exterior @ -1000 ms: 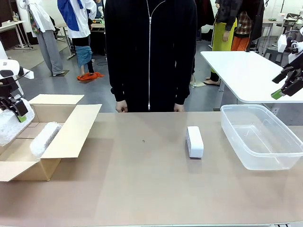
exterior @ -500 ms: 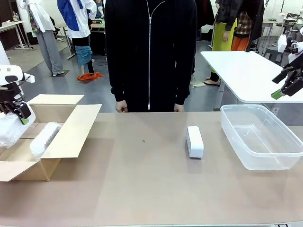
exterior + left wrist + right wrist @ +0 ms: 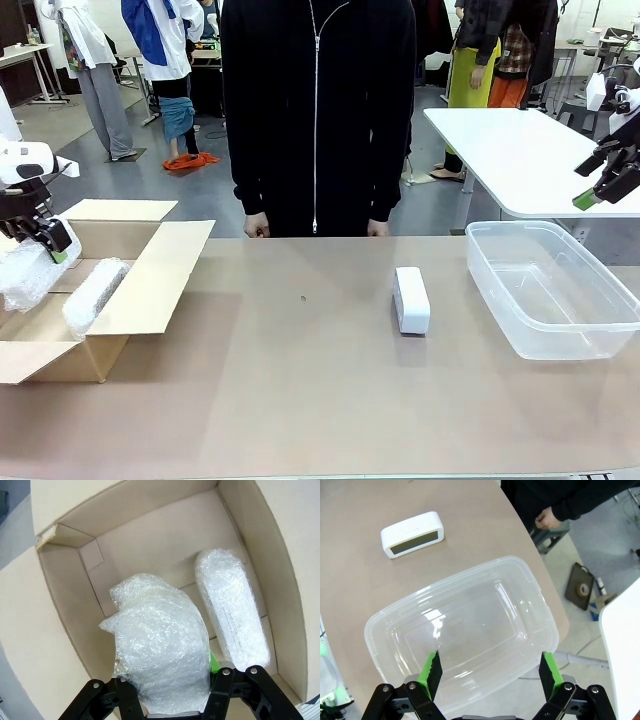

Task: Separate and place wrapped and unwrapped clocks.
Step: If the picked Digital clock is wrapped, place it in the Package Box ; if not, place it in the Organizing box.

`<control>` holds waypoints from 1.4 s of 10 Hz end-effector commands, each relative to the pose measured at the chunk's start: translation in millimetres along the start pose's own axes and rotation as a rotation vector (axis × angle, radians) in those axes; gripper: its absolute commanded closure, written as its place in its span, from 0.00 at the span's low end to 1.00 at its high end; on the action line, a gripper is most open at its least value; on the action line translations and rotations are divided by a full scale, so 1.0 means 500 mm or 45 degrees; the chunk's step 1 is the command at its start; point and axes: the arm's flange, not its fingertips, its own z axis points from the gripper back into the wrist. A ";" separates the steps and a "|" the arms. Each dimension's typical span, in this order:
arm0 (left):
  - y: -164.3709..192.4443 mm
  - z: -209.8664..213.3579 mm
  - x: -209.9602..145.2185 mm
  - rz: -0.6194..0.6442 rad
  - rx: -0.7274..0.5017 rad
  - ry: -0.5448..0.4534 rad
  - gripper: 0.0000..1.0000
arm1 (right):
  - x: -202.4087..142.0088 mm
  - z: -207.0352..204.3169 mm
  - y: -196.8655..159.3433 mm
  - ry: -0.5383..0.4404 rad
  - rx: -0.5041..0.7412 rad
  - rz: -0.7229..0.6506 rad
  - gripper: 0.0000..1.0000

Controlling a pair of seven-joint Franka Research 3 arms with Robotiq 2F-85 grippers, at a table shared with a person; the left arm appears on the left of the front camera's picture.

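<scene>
**Second wrapped clock held over the cardboard box at the left edge of the front view**

The left gripper [image 3: 167, 690] was clamped, jaws roughly half apart, on a bubble-wrapped bundle [image 3: 157, 640] held over the open cardboard box [image 3: 150, 275]. The other wrapped bundle [image 3: 231, 610] lay inside, at the right of the left wrist view. Whether the held bundle touched the box floor was hard to tell from that angle. The next move probably called for lowering it beside its twin and letting go. The bare clock [image 3: 411, 298] lay on the table right of centre in the front view, near the clear plastic tub [image 3: 470, 570] (its dark face showed in the right wrist view). It looked not yet sorted. The right gripper [image 3: 489, 670] hung over the tub, jaws wide and empty.
</scene>
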 end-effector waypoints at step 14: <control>-0.073 -0.027 0.077 -0.120 0.001 0.218 0.03 | -0.002 -0.003 -0.002 -0.017 0.009 0.002 0.00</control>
